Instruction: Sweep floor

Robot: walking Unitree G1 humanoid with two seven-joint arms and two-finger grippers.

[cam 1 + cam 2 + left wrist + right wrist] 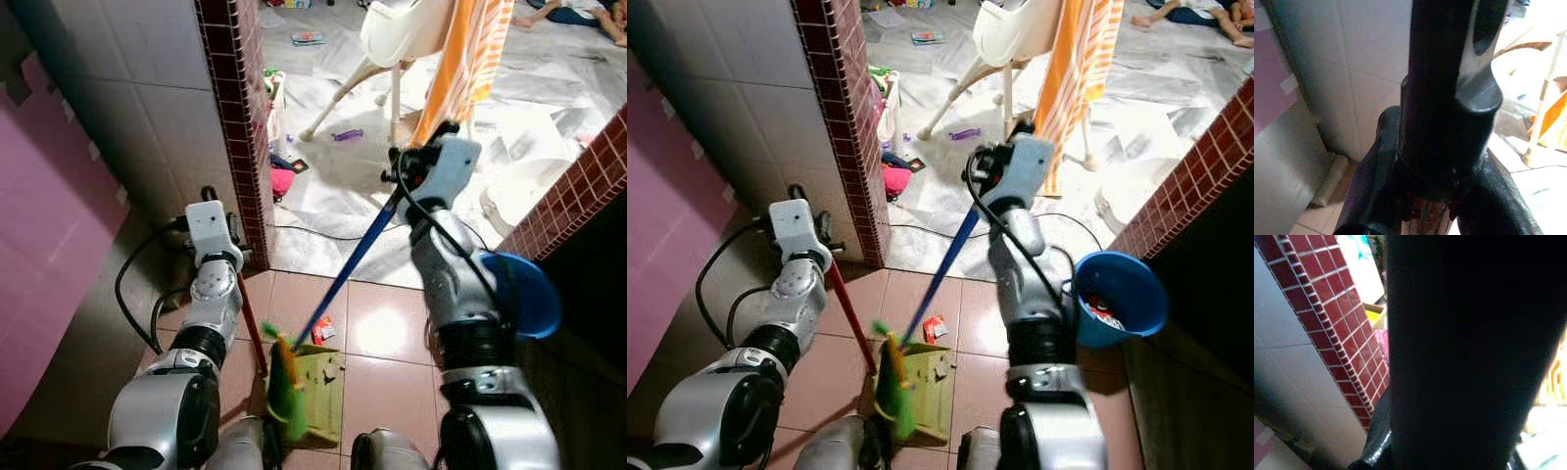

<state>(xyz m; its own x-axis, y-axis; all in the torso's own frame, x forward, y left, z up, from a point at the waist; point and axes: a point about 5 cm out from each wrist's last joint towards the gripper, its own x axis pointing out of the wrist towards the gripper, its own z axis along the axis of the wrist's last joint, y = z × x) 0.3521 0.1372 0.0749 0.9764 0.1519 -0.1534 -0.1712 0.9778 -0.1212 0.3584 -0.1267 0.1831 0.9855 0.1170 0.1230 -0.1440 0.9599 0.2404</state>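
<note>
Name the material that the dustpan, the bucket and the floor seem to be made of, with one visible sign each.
Dustpan: probably plastic, matte green in one even colour.
Bucket: probably plastic, smooth blue with a thin rim.
Floor: glazed ceramic tile, pinkish, with grout lines and a bright glare spot.

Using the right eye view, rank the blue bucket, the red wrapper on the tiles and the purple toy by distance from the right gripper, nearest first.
1. Purple toy, on the white marble floor just beyond the right gripper.
2. Red wrapper, on the tiles by the green dustpan.
3. Blue bucket, on the robot's right.
</note>
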